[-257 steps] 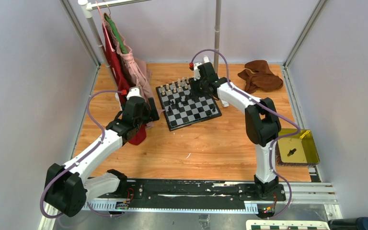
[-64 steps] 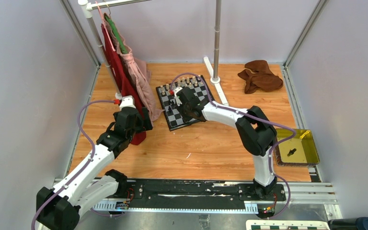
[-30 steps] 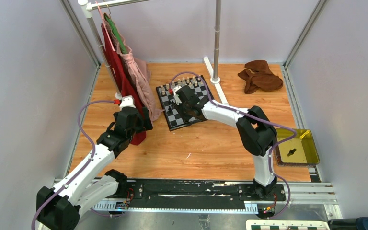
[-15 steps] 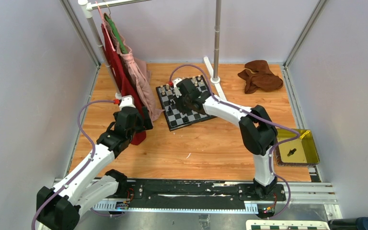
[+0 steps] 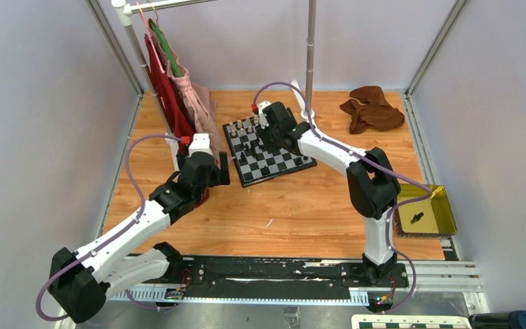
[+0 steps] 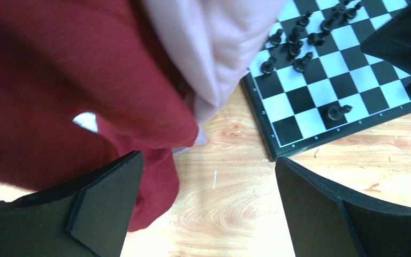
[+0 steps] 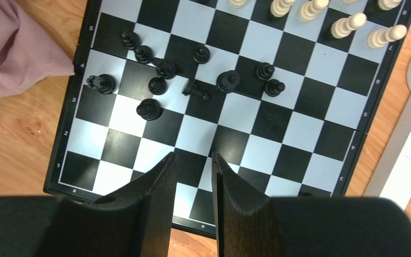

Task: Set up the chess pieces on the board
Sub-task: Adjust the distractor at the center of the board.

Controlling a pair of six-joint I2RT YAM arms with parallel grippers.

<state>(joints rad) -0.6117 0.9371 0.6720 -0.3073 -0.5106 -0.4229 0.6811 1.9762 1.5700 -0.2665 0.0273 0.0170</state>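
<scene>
The board (image 5: 282, 162) lies at the back middle of the wooden table, also seen in the right wrist view (image 7: 294, 128) and the left wrist view (image 6: 348, 85). Cream chess pieces (image 7: 310, 9) stand along its far rows. Black chess pieces (image 7: 158, 85) cluster mid-board, and one (image 7: 195, 89) lies on its side. My right gripper (image 7: 192, 158) hangs above the board (image 5: 279, 136), open by a narrow gap with nothing in it. My left gripper (image 6: 206, 182) is wide open over bare wood just off the board's left near corner (image 5: 220, 164).
Red and pink garments (image 5: 181, 96) hang from a rack at the back left and drape against the board's left edge (image 6: 214, 59). A pole with a white base (image 5: 307, 113) stands behind the board. A brown cloth (image 5: 372, 108) lies back right. A yellow tray (image 5: 440, 218) at the right holds a small black object (image 5: 416, 218).
My right gripper has drawn back from the board's left middle toward its far right side. The left arm has swung right, closer to the board's left edge.
</scene>
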